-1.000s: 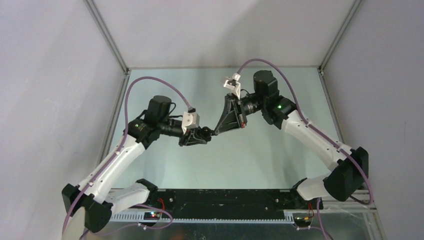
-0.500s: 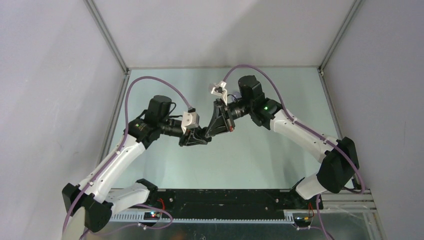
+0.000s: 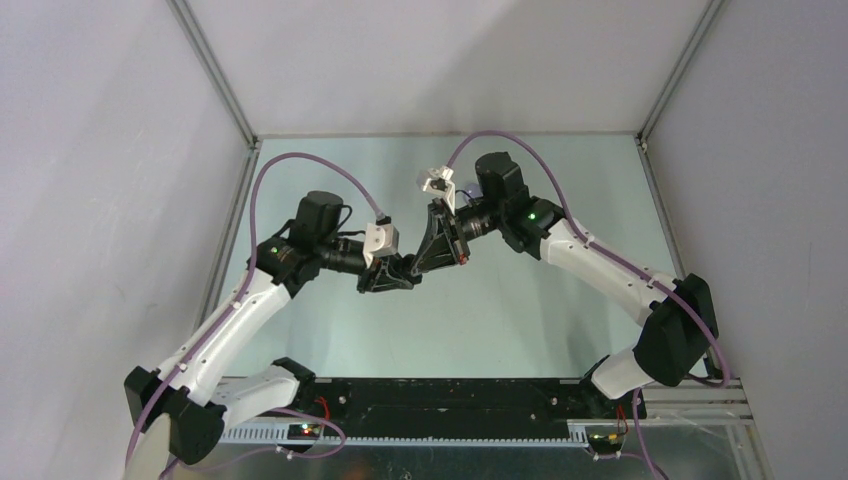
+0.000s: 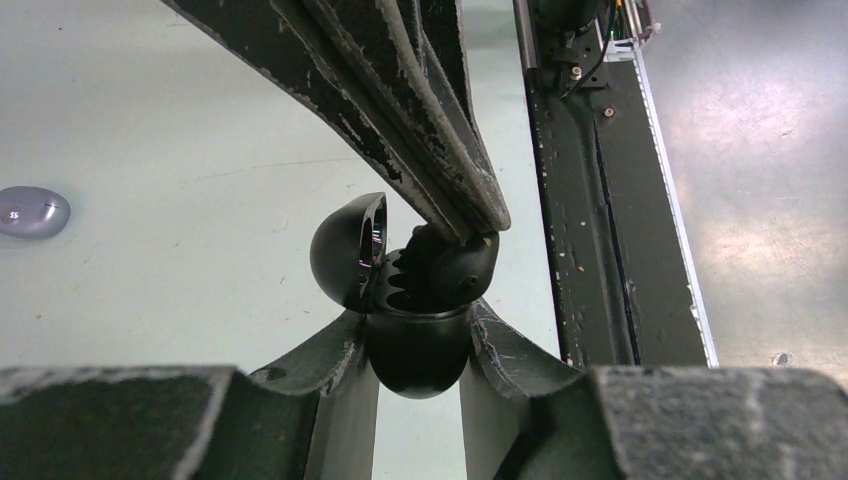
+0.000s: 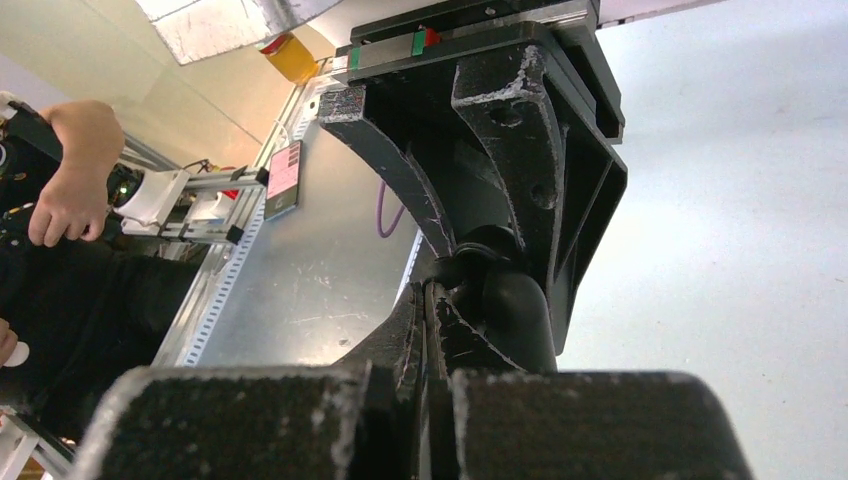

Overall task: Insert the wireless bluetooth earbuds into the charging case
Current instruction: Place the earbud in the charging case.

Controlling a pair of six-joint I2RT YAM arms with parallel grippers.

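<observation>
The left jaws were clamped narrow on the black charging case, its lid swung open. The right jaws, pressed together, had their tips on a black earbud sitting half out of the case's mouth. Seating it probably called for a gentle, straight push into its pocket, with the case kept steady. A purple earbud case lay well apart on the counter.

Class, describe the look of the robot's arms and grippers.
Both the left arm and right arm have white shells, black joints, a green light and a looping purple cable. The left gripper and right gripper are black, with scuffed fingers.
</observation>
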